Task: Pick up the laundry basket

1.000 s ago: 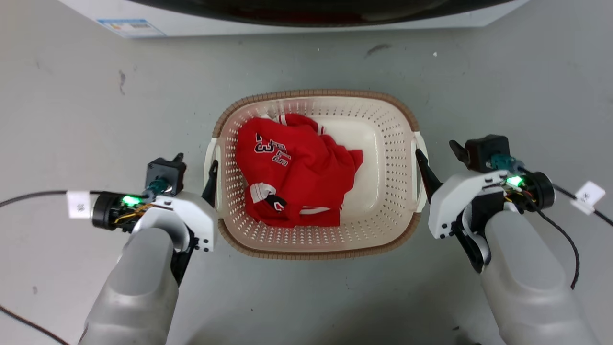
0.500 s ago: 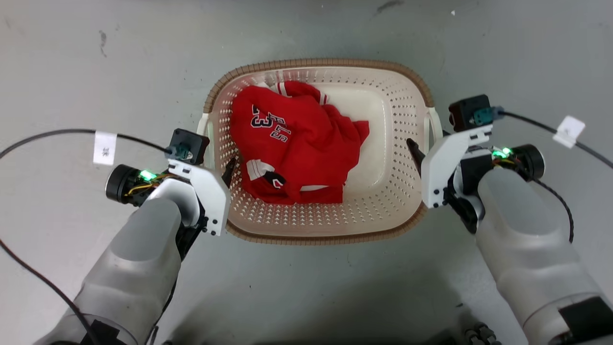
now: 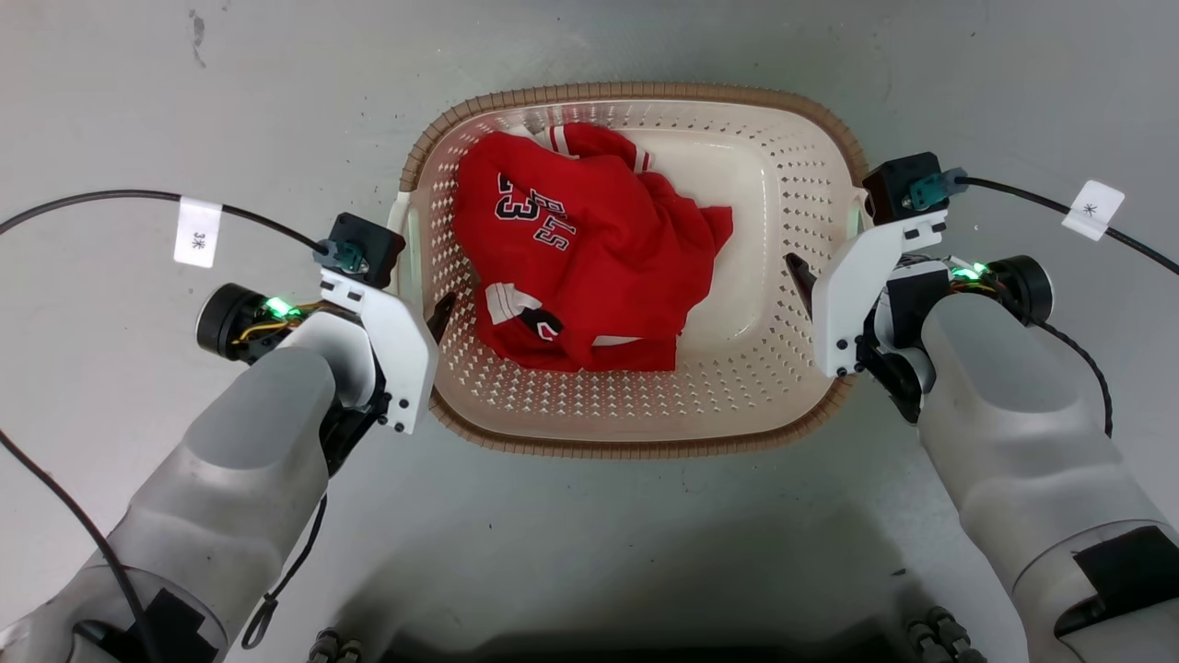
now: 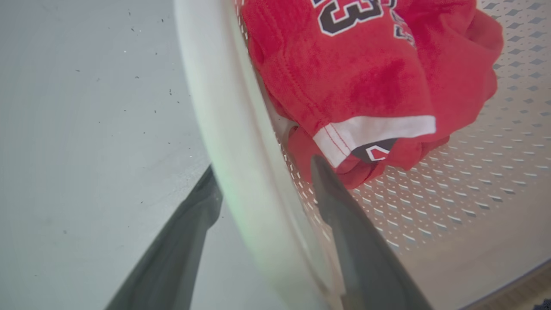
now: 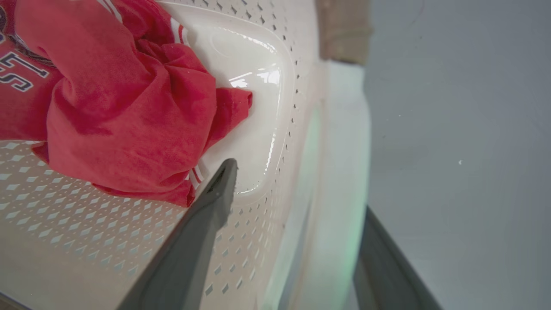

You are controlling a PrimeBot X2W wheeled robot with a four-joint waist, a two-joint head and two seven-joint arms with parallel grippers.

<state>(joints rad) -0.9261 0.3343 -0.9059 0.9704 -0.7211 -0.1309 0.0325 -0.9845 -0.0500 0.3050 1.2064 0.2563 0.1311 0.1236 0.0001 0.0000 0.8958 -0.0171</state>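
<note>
The laundry basket (image 3: 645, 447), a red jersey (image 3: 589, 258) inside, is framed by bare grey floor (image 3: 589, 552) beyond every edge. Its right handle (image 5: 344, 129) is straddled by the spread right gripper (image 5: 299, 186). Its left handle (image 4: 224, 107) is closely flanked by the left gripper (image 4: 263, 165); it is not yet clamped.

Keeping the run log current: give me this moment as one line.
stage: grasping | left gripper: open astride left handle | right gripper: open astride right handle | laundry basket: holds red jersey
</note>
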